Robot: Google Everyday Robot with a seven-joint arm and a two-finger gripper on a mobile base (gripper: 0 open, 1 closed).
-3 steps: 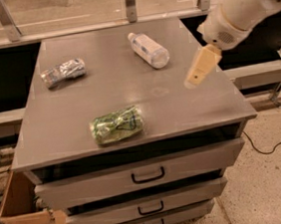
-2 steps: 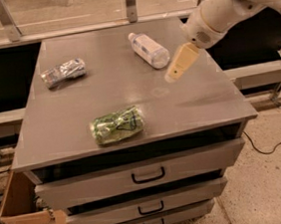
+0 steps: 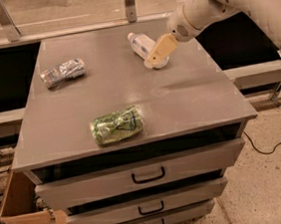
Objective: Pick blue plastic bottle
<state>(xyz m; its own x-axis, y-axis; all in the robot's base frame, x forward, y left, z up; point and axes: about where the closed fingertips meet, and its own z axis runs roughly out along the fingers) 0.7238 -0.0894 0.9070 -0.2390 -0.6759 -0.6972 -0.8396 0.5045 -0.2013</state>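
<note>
My hand (image 3: 155, 55) sits over the near end of the blue plastic bottle (image 3: 140, 45), which lies toward the far right of the desk (image 3: 189, 99). I cannot tell whether it is clenched or released.

Lab; end effector (image 3: 153, 58) over drawer cabinet (image 3: 88, 183)

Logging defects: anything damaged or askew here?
The green can at front and the silver can back left are crushed. The blue plastic bottle lies on its side, the pincer over its near end.
</note>
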